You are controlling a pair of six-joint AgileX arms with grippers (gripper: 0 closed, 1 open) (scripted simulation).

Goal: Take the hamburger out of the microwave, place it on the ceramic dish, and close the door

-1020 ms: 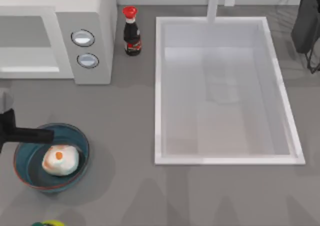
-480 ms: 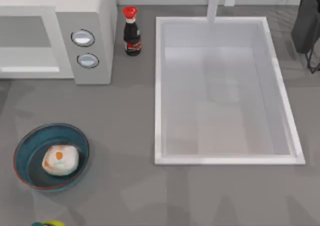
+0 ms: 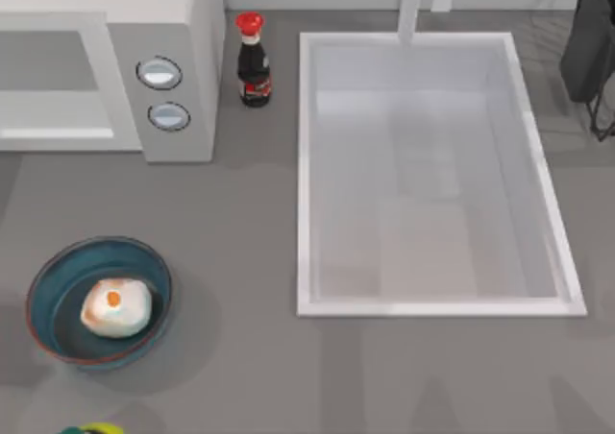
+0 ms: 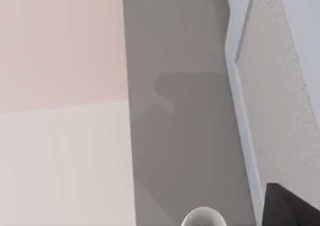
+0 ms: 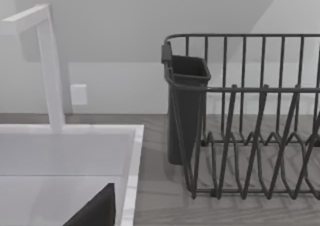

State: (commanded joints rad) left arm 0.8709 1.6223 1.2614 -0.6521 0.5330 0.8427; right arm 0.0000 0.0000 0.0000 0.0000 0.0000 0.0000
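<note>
Left gripper [image 4: 292, 208]: a dark part at the edge of the left wrist view, in front of a pale, white-edged panel; open or shut cannot be told.
Right gripper [image 5: 97, 211]: a dark part low in the right wrist view, above the sink's edge; grip likewise cannot be told.
Hamburger [image 3: 116, 306]: lying inside the dish, orange spot up, touching the dish floor.
Dish [image 3: 43, 290]: upright on the table at 8 o'clock in the top view, well apart from the microwave.
Microwave [image 3: 192, 31]: at 10 o'clock, two knobs [image 3: 159, 72] facing the table.
Door: not told apart from the body; open or closed cannot be judged.
Sauce bottle [image 3: 253, 61]: upright, red cap, just beside the microwave at 11 o'clock.
Sink [image 3: 303, 165]: white, from centre toward 3 o'clock; tap [image 5: 50, 71] at its 12 o'clock edge.
Dish rack [image 5: 240, 116]: dark wire, near the sink at 2 o'clock.
</note>
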